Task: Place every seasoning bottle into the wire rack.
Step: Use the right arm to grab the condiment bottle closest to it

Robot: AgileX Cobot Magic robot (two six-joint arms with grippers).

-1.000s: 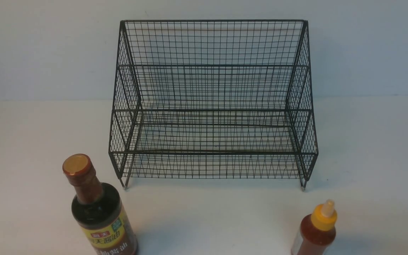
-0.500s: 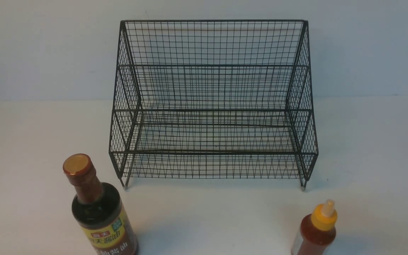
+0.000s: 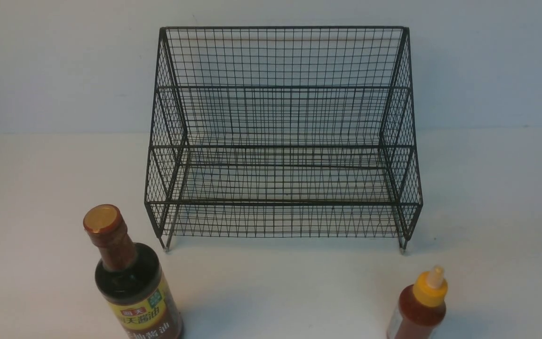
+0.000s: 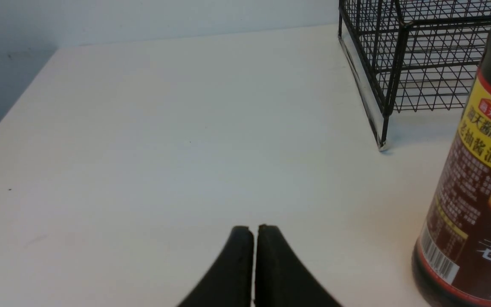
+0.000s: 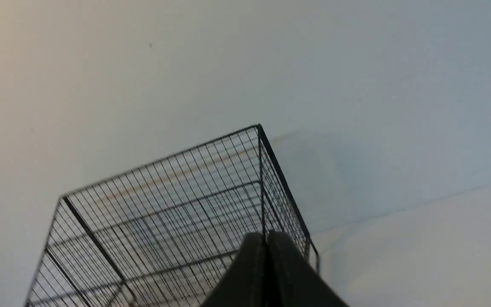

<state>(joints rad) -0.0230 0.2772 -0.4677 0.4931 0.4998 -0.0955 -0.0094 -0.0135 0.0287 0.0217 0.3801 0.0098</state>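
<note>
Two bottles wait on the worktop (image 3: 40, 212), and neither one is in the rack yet. The tall soy-sauce bottle (image 3: 132, 282) stands upright near the front, on your robot's left side. It is dark, round and smooth, with a thin neck, a reddish-brown cap and a shiny yellow-and-brown label. The small red-sauce bottle (image 3: 419, 306) stands upright near the front on the right side. It looks like a soft squeeze bottle, and it has a yellow cap with a pointy nozzle.

The two bottles are well apart, one in front of each front corner of the wire rack (image 3: 280, 117). I think they are set like that so each arm can take the bottle on its own side without crossing the other arm.

The rack sits in the middle, close to the back wall (image 3: 40, 61). It is made of thin black wire mesh, with two steps, a tall back and a low front rail. Its top and front are open, so a bottle can go in over the low rail. Nothing is in it.

Your left fingers (image 4: 239, 256) are black, curved and smooth. They are pressed together and hold nothing, low over the worktop, with the soy-sauce bottle off to one side of them. Your right fingers (image 5: 254, 264) are closed and empty too, and they point up at the rack's top corner. You will need to open both before you grab anything
</note>
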